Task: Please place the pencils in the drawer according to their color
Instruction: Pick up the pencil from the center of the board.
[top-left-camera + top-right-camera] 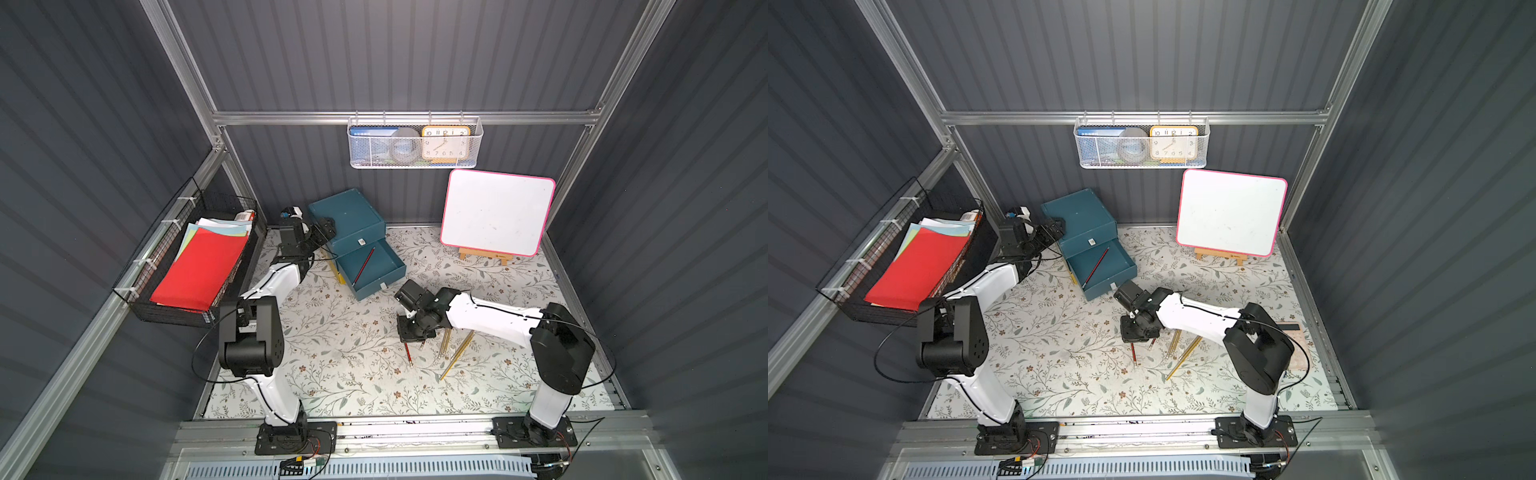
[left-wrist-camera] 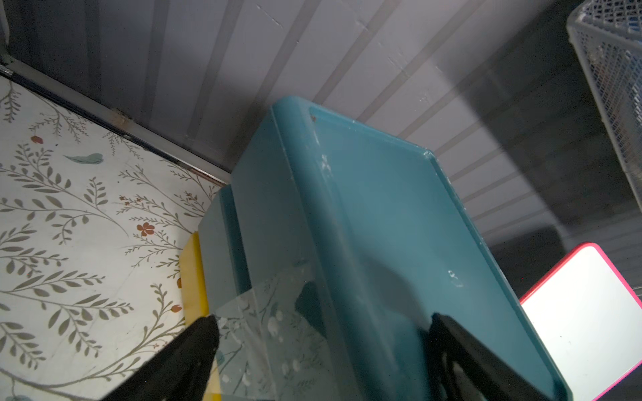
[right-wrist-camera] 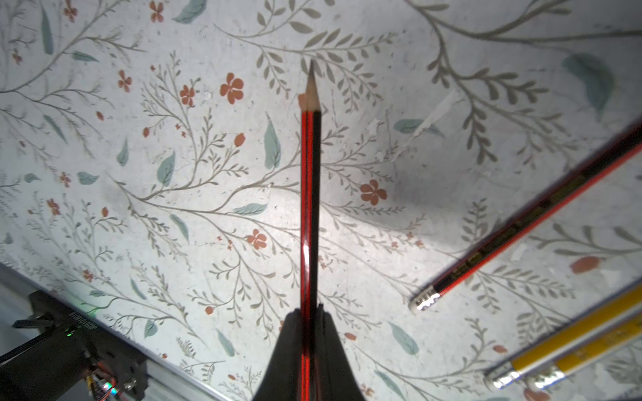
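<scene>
1. In both top views the right gripper (image 1: 407, 338) points down over the floral mat (image 1: 332, 357), pinching a striped red pencil (image 1: 409, 354). Gold-yellow pencils (image 1: 455, 353) lie on the mat just beside it, partly under the right arm. A drawer pencil (image 1: 364, 266), also red, lies slantwise in the open lower drawer (image 1: 376, 286) of the teal drawer unit (image 1: 349, 216). The left gripper (image 1: 326, 230) sits at the unit's upper side.
2. Left wrist view: the left gripper (image 2: 321, 323) stands spread wide, the unit's top edge between its jaws. Whether they touch it I cannot tell.
3. Right wrist view: the fingers (image 3: 288, 354) are pressed together on the striped red pencil (image 3: 310, 208), its sharpened tip pointing away from the claw. A second striped pencil (image 3: 521, 222) lies on the mat nearby, with two gold-yellow pencils (image 3: 573, 350) beside it.
</scene>
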You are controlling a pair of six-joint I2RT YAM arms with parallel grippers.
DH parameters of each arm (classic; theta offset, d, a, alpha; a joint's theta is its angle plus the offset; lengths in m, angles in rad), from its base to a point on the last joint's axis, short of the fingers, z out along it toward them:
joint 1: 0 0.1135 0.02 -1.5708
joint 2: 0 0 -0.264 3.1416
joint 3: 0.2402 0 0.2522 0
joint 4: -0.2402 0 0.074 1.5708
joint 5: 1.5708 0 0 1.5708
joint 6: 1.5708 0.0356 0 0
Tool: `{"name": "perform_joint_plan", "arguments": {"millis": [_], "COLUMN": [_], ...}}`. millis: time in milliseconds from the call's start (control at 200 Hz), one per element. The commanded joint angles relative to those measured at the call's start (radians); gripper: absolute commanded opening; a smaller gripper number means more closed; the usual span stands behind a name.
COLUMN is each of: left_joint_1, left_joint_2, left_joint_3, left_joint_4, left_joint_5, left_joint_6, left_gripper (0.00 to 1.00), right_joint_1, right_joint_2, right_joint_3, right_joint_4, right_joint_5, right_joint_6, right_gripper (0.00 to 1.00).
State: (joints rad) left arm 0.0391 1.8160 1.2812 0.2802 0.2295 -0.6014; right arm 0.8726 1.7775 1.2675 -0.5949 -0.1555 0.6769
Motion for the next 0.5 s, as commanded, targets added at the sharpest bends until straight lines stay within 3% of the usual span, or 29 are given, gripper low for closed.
{"name": "perform_joint_plan", "arguments": {"millis": [0,495], "left_joint_1": [-0.004,-0.005], "left_joint_2": [0.003,-0.004], "left_joint_3": [-0.022,-0.016], "left_joint_4": [-0.066,-0.072], "left_joint_5": [0.006,0.005], "left_joint_6": [0.012,0.012], "left_gripper": [1.0,1.0], "right_joint_1": [0.005,0.006], "right_joint_2": [-0.029,-0.126], "right_joint_3": [-0.008,0.09], "right_joint_4": [0.007,0.016], "right_joint_5": [-0.07,-0.198], "right_joint_6": [0.043,0.104], "right_gripper": [0.0,0.0]}}
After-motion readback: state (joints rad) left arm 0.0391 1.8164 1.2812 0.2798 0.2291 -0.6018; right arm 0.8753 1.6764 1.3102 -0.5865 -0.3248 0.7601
